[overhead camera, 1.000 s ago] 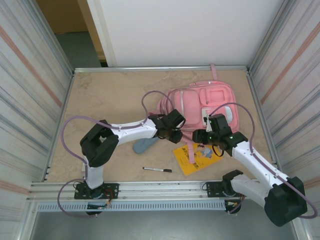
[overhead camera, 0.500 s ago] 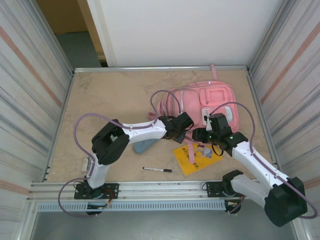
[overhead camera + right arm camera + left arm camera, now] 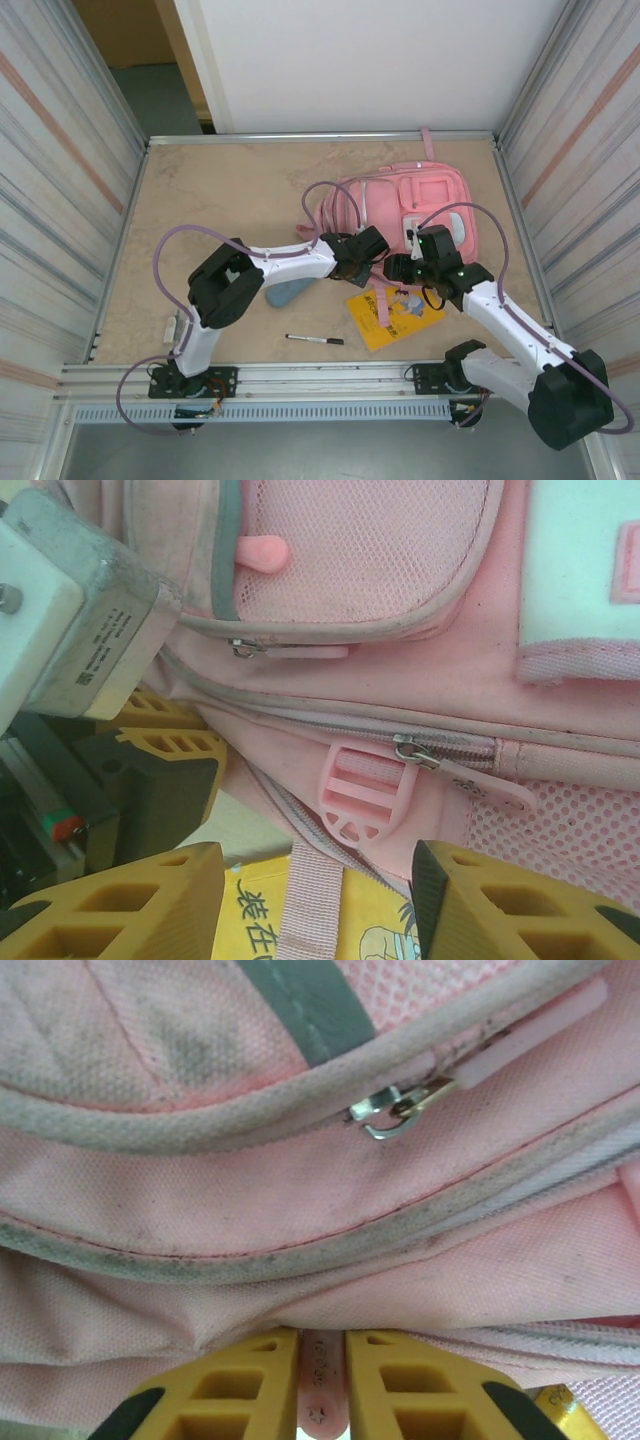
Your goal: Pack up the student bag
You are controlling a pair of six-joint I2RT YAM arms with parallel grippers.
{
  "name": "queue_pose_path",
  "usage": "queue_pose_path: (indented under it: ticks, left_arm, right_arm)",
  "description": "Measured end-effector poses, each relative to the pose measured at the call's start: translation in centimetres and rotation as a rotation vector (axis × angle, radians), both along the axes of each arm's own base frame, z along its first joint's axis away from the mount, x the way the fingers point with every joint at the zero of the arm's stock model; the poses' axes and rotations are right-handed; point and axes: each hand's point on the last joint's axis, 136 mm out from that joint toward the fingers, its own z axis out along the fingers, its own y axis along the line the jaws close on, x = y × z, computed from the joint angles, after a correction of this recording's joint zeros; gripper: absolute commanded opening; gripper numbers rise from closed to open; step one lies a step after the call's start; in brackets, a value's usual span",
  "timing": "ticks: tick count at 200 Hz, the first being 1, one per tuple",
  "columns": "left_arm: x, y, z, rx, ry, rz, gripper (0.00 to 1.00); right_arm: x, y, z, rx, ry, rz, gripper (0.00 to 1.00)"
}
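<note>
The student bag [image 3: 410, 205] is a big pink backpack lying flat at the back right of the table. At the bag's near edge my left gripper [image 3: 370, 268] is shut on a pink zip pull [image 3: 322, 1390], which is pinched between the yellow fingers [image 3: 250, 1380] against the bag's fabric [image 3: 300, 1200]. Just to the right, my right gripper [image 3: 394, 272] stands open. Between the right gripper's fingertips [image 3: 315, 905] lie a pink strap [image 3: 312, 895] and a yellow book, below a pink buckle [image 3: 362, 795] on the student bag [image 3: 400, 550].
A yellow picture book [image 3: 392, 316] lies partly under the bag's near edge. A blue-grey pouch [image 3: 288, 292] sits under the left forearm, and a black pen [image 3: 315, 340] lies near the front rail. The left gripper's body [image 3: 150, 770] crowds the right wrist view's left side.
The left arm has reached right to the bag's near edge and its jaws have closed on the zip pull. The right arm has barely moved.
</note>
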Motion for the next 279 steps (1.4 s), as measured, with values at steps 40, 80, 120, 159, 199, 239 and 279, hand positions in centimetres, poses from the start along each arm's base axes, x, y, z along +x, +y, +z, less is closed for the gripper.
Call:
queue_pose_path:
  ticks: [40, 80, 120, 159, 199, 239, 279]
  left_arm:
    - [-0.3, -0.2, 0.0, -0.006, 0.007, -0.008, 0.07]
    - [-1.1, -0.4, 1.1, -0.055, 0.024, -0.041, 0.0]
    - [-1.3, -0.5, 1.4, -0.108, 0.061, -0.067, 0.0]
    - [-1.6, -0.9, 1.3, -0.139, 0.084, -0.101, 0.0]
    - [-2.1, -1.2, 1.0, -0.152, 0.098, -0.134, 0.28]
    - [-2.2, -1.4, 1.0, -0.166, 0.111, -0.126, 0.34]
    - [-2.2, -1.5, 0.8, -0.176, 0.117, -0.099, 0.24]
  right_arm:
    - [0.0, 0.0, -0.4, -0.003, 0.011, -0.002, 0.58]
    - [-0.5, -0.2, -0.1, 0.0, 0.007, -0.003, 0.6]
    - [-0.8, -0.3, 0.6, 0.008, -0.01, -0.002, 0.61]
    - [-2.3, 0.2, -0.2, 0.009, 0.052, 0.009, 0.64]
    - [-3.4, 0.6, -1.0, 0.058, 0.151, -0.048, 0.64]
    - [-3.7, 0.6, -1.1, 0.063, 0.168, -0.069, 0.64]
    - [-3.7, 0.6, -0.7, 0.07, 0.152, -0.068, 0.65]
